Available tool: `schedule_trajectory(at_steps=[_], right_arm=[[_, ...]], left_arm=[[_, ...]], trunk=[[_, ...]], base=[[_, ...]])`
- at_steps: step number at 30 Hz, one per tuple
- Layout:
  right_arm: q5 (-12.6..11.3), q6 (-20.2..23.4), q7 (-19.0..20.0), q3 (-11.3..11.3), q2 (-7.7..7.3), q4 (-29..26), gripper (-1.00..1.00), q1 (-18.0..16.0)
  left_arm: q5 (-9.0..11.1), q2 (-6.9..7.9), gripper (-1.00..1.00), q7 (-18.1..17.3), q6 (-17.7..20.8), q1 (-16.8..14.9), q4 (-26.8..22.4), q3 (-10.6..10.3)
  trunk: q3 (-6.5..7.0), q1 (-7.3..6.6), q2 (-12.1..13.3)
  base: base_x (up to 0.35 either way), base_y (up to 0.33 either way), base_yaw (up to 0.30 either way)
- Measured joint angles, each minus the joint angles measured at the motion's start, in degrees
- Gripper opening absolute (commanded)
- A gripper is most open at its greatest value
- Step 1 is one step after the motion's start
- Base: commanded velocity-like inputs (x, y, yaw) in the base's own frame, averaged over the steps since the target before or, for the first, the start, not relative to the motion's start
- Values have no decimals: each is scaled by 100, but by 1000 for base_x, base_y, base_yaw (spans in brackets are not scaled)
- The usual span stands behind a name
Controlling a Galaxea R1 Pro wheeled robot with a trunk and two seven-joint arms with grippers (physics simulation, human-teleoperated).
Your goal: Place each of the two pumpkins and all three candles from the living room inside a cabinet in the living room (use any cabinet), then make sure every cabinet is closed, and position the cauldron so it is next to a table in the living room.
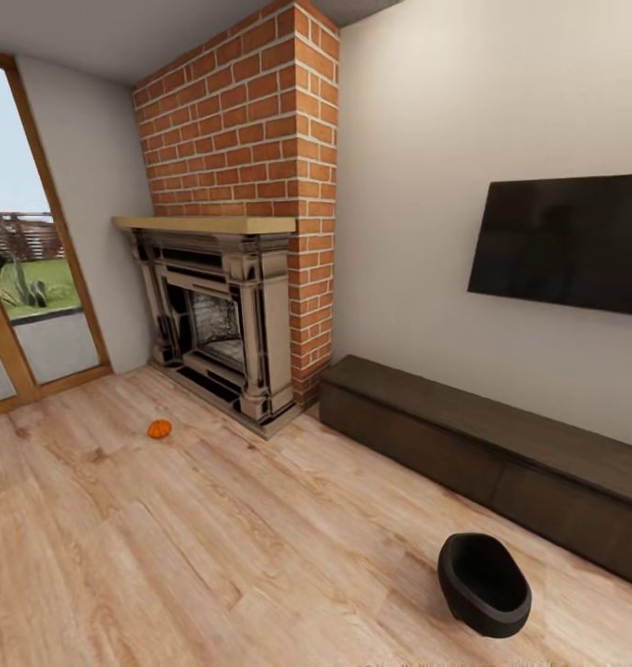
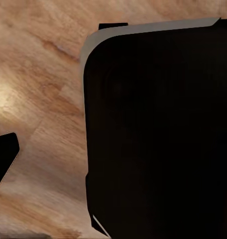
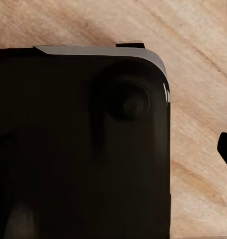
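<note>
Head view: one pumpkin [image 1: 159, 429] lies on the wood floor [image 1: 168, 556], near the front corner of the fireplace hearth [image 1: 223, 324] and well apart from everything else. The cabinet [image 1: 501, 454] runs along the wall under the television [image 1: 566, 241], its drawer fronts flush and apparently all closed. The cauldron [image 1: 483, 584] lies tipped on the floor just in front of the cabinet, mouth turned up and toward the camera. The floor between pumpkin, cauldron and cabinet is open and gives broad room for driving.

Left wrist view: a large black body with a grey rim [image 2: 158, 134], probably part of the robot, hangs above floor planks. The left pincer's opening cannot be told, nor whether it holds anything.

Right wrist view: a similar dark body [image 3: 83, 149] over the floor. The right pincer's state likewise cannot be told.

Risk, as judged: the pumpkin is round and may roll toward the hearth edge if nudged on approach. The cauldron sits close to the cabinet front and could obstruct a drawer pulled open there, or be struck by the base when turning toward the cabinet.
</note>
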Motion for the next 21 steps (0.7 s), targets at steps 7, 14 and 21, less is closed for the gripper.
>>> schedule_trajectory(at_steps=[7, 14, 21], right_arm=[[0, -2, 0, 0, 16, 0, 100, 0], [3, -1, 0, 0, 50, 0, 100, 0], [1, -6, 0, 0, 53, 0, 100, 0]], left_arm=[[10, -12, 100, 0, 0, 0, 0, 11], [4, -13, 100, -3, 0, 0, 0, 16], [-33, -13, 100, -43, 0, 0, -16, -9]], trunk=[[0, 0, 0], [-5, 0, 0], [-20, -1, 0]], base=[[0, 0, -291], [0, 0, -291], [58, 0, -291]])
